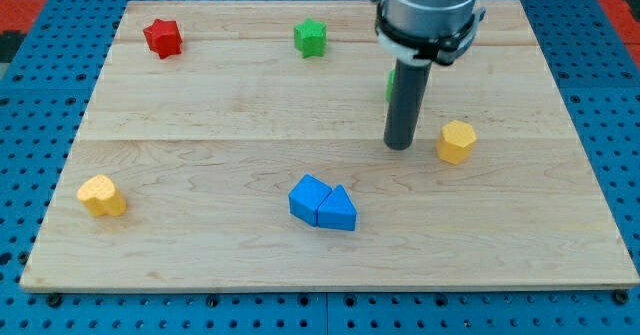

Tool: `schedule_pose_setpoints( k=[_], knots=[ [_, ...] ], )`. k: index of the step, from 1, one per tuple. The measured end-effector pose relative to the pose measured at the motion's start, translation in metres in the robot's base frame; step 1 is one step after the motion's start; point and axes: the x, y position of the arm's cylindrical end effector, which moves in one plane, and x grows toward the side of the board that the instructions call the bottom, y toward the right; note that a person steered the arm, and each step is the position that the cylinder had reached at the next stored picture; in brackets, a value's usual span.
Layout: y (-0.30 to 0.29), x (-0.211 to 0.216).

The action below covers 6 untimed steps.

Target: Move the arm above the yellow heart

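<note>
Nearest the camera, two blue blocks (pixel 322 204) sit pressed together at the near middle of the table (pixel 200 265), one squarish and one wedge-shaped. At the near left lies the yellow heart (pixel 103 195), alone and well apart from everything else; this is the task's block. A second yellow block (pixel 456 141), six-sided, stands at the right, just beside my tip (pixel 400 145) on its right side, with a small gap seen between them. A green block (pixel 391 85) is partly hidden behind the rod (its shape cannot be made out). At the far edge a red star (pixel 162 38) is seen on the left and a green star (pixel 311 38) near the middle.

No fingers are fitted to this arm, so an open or closed state does not apply; only the rod's end is reported.

The main risk is judged to be confusion of the two yellow blocks, since the wrong one is by far the closer. A straight run toward the heart could also graze the blue pair, which lies near that line, and shove it leftward. An overshoot at the end could knock the heart itself toward the table's near left corner, from which it might be pushed off.
</note>
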Motion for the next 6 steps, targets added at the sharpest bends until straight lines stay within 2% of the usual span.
schedule_pose_setpoints(
  k=[1, 2, 3, 5, 6],
  knots=[
    [0.079, 0.002],
    [0.098, 0.001],
    [0.01, 0.018],
    [-0.26, 0.017],
    [-0.344, 0.042]
  ],
)
